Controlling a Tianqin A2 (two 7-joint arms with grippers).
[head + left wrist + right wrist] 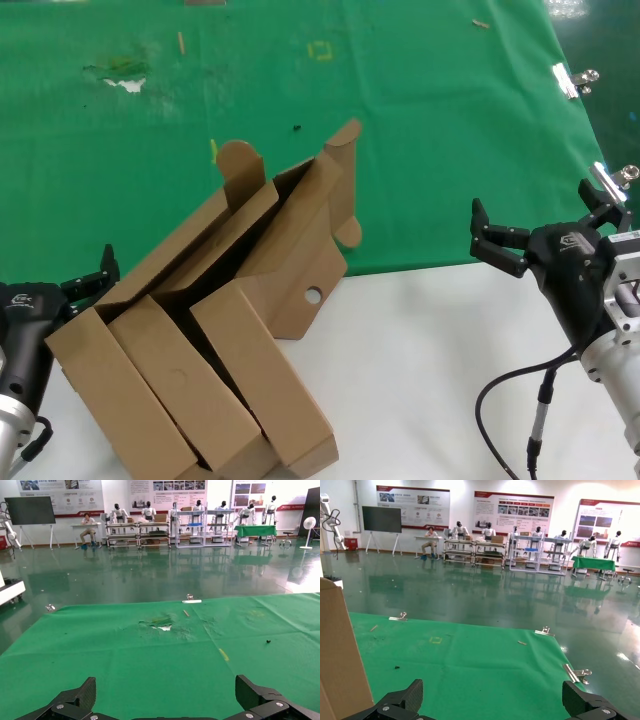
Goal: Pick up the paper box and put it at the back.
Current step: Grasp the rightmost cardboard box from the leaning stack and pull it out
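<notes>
The paper box (300,250) is a shallow brown cardboard mailer with its lid hinged open, rounded ear tabs and a small round hole (313,295) in its flap. It leans tilted across the front edge of the green cloth (420,130). My left gripper (45,278) is open and empty at the box's left; it also shows in the left wrist view (166,690). My right gripper (533,205) is open and empty well right of the box; it also shows in the right wrist view (492,690).
Three near-identical brown panels (190,390) lean side by side on the white table (430,350) at the front of the paper box. A cardboard face (340,650) fills one edge of the right wrist view. Metal clips (570,80) hold the cloth's right edge. A black cable (500,400) hangs by my right arm.
</notes>
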